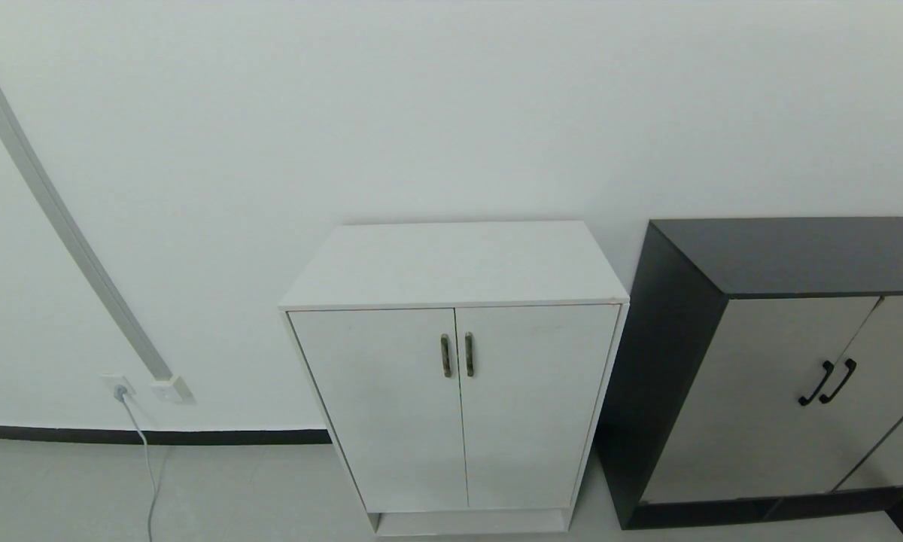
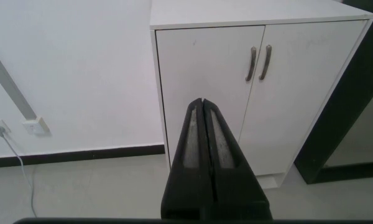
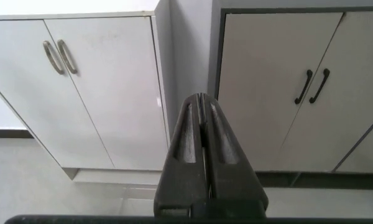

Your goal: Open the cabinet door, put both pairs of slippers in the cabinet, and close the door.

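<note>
The left end effector (image 2: 202,107) has its two dark fingers pressed together and grips nothing. It hangs above the floor (image 2: 81,186), pointing at the left door (image 2: 202,68) of the white cabinet (image 1: 451,263). The right end effector (image 3: 202,101) is likewise closed and empty, pointing at the narrow gap between the white cabinet and the black cabinet (image 1: 677,354).

The white cabinet stands on the floor with its back to the wall (image 1: 451,105). Both its doors are shut, and its two upright handles (image 1: 445,355) sit just beside each other at the middle seam. The black cabinet stands just to its right, with pale doors and a pair of black handles (image 1: 828,382).

Left of the white cabinet, a wall socket (image 1: 118,386) holds a plug whose grey cable (image 1: 147,467) trails down to the floor, and a grey conduit (image 1: 60,218) slants up the wall.
</note>
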